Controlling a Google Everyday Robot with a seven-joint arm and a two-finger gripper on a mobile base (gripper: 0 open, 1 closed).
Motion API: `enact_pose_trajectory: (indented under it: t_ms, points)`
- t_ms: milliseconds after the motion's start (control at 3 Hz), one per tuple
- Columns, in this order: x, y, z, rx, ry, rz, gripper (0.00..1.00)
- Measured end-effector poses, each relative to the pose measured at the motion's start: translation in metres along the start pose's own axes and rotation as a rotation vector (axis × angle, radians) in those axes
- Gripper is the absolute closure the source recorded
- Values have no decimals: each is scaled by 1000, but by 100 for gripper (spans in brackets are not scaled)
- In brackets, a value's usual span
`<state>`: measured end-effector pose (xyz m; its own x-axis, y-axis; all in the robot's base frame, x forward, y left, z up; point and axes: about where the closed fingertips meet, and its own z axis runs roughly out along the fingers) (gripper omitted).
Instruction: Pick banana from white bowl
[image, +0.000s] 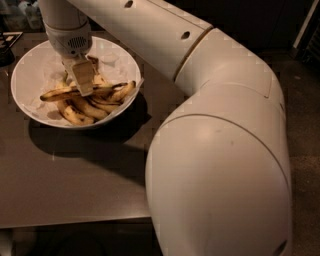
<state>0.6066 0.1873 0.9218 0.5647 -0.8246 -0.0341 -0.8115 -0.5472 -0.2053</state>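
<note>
The white bowl (24, 67) stands at the back left of a dark table. The banana (111, 90), long and nearly straight with a dark streak, lies crosswise on top of the shorter curved bananas (80, 114) in the bowl. My gripper (83, 81) reaches down from above into the middle of the bowl. Its tip sits right at the banana's mid-length and covers that part of it. The banana's two ends stick out to either side of the gripper.
My large white arm (220, 150) fills the right and front of the view and hides much of the dark table (75, 185). A dark object (7, 47) sits at the far left edge behind the bowl. The table's front edge runs along the bottom.
</note>
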Motion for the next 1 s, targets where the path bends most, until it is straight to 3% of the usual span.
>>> enact_pose_trajectory:
  t_ms: [333,1000]
  points:
    - [2,-7,8,-11,4,-6,58]
    - [7,-9,32,-56,16,-28,53]
